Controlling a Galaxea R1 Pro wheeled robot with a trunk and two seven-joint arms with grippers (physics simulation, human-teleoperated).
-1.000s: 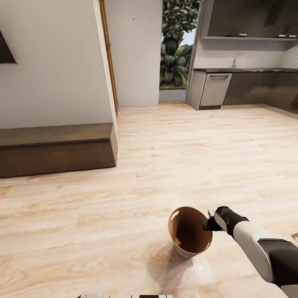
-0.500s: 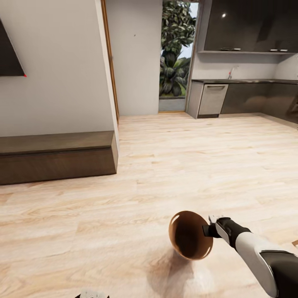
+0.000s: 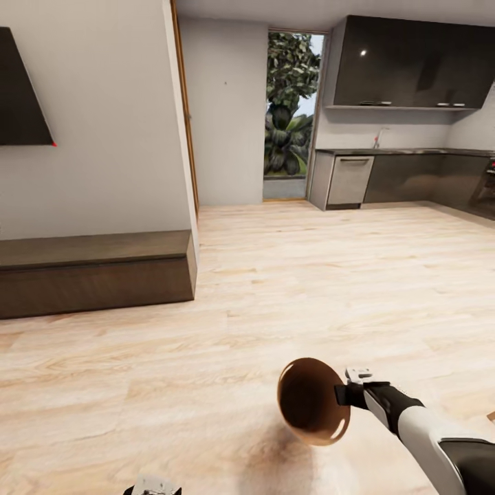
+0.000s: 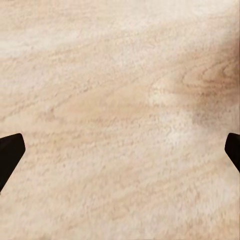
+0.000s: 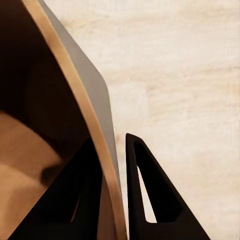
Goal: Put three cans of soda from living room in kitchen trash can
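Observation:
The tash can (image 3: 309,402) hangs off the pale wood floor, tipped so its coppery brown inside faces the head camera. My right gripper (image 3: 342,395) is shut on its rim. In the right wrist view the rim (image 5: 75,90) runs between the gripper (image 5: 112,142) fingers, one finger (image 5: 82,175) inside the bin and the other outside against the grey wall. No can of soda is in view. My left gripper (image 4: 120,150) is open over bare floor, with nothing between its fingertips. The kitchen lies ahead at the far right.
A low dark wood unit (image 3: 96,271) runs along the white wall at left, under a black TV (image 3: 20,96). Far ahead are a glass door with plants (image 3: 289,117), a steel dishwasher front (image 3: 348,180) and dark wall cupboards (image 3: 412,62). Open plank floor (image 3: 309,275) lies between.
The head view has tilted upward, showing more of the wall cupboards. The bin has tipped further in my right gripper, so its opening now faces the camera.

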